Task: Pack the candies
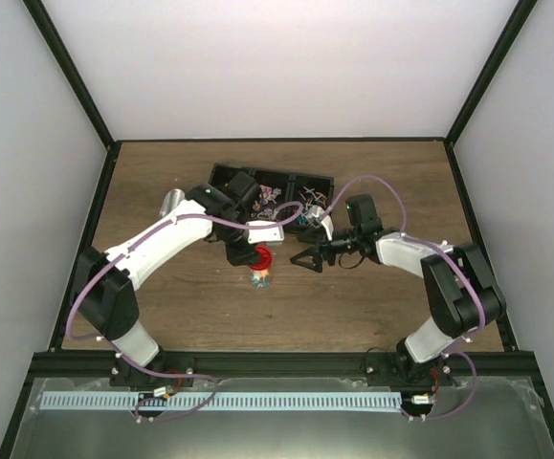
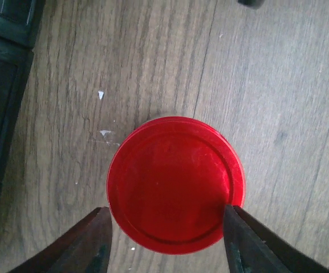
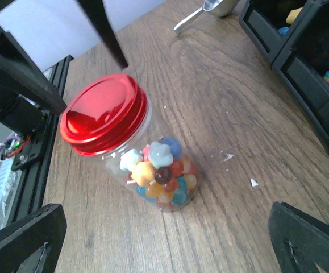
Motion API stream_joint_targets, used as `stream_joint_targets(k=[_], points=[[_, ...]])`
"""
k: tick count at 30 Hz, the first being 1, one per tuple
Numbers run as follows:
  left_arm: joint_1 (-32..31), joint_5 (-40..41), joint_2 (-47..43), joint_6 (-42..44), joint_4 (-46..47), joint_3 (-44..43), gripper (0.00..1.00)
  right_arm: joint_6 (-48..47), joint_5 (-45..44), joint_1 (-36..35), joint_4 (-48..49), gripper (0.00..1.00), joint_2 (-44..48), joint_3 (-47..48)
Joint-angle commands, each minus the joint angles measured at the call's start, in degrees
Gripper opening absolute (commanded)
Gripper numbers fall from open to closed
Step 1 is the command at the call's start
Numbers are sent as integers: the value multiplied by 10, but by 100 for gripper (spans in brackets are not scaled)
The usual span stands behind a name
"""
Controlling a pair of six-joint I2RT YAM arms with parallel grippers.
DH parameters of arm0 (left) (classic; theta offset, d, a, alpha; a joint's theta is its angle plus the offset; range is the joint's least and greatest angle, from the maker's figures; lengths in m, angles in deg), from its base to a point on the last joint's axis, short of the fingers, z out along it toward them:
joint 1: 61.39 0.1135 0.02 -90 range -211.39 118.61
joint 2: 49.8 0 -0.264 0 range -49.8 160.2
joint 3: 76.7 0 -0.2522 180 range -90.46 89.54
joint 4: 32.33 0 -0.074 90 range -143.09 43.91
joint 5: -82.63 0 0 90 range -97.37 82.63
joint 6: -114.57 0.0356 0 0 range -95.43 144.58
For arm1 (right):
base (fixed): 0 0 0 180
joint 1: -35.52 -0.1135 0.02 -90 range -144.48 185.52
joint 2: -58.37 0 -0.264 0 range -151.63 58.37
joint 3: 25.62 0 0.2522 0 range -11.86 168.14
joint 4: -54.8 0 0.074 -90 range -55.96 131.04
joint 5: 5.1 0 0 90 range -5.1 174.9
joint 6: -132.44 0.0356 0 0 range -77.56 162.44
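- Red lid (image 2: 175, 185) sits on the clear jar (image 3: 114, 164), which stands on the wooden table (image 3: 227, 102) in front of the black tray (image 1: 229, 174).
- The candies (image 3: 158, 173) inside the jar fill only about the lower half of it, but with the lid on the filling looks largely done. Many more lie in the tray's compartments.
- What is left is probably only to tighten or let go of the lid, though I cannot tell whether it is screwed fully down.
- The metal scoop (image 3: 209, 8) lies apart at the far side of the table.
- The left gripper (image 2: 169, 211) comes down from above with a finger on either side of the lid. Its tips are at the rim, but I cannot tell whether they press on it.
- The right gripper (image 1: 305, 261) hangs low just beside the jar, pointed at it, fingers spread wide and holding nothing.
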Motion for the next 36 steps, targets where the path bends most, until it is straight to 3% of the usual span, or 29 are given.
stream_joint_targets(k=[1, 5, 10, 12, 15, 17, 20, 23, 27, 36], points=[[2, -20, -41, 3, 15, -15, 69, 9, -26, -14, 114, 100, 54, -58], [20, -40, -94, -36, 65, -8, 99, 16, -91, -42, 227, 100, 92, -107], [33, -5, -185, -143, 213, 33, 100, 85, -163, -42, 371, 100, 129, -141], [34, 7, -226, -176, 282, 75, 100, 136, -197, -42, 347, 100, 112, -106], [34, -1, -268, -185, 331, 126, 100, 97, -71, -36, 226, 100, 68, -35], [34, -10, -271, -189, 310, 123, 100, 122, -66, -44, 274, 100, 78, -70], [33, -6, -260, -205, 283, 114, 100, 131, -136, -89, 473, 100, 132, -193], [34, 1, -244, -204, 254, 110, 100, 158, -170, -135, 502, 100, 109, -212], [34, -51, -228, -163, 187, 101, 100, 165, -222, -186, 634, 100, 55, -255], [34, -20, -209, -191, 149, 93, 100, 178, -332, -223, 786, 100, -85, -262]])
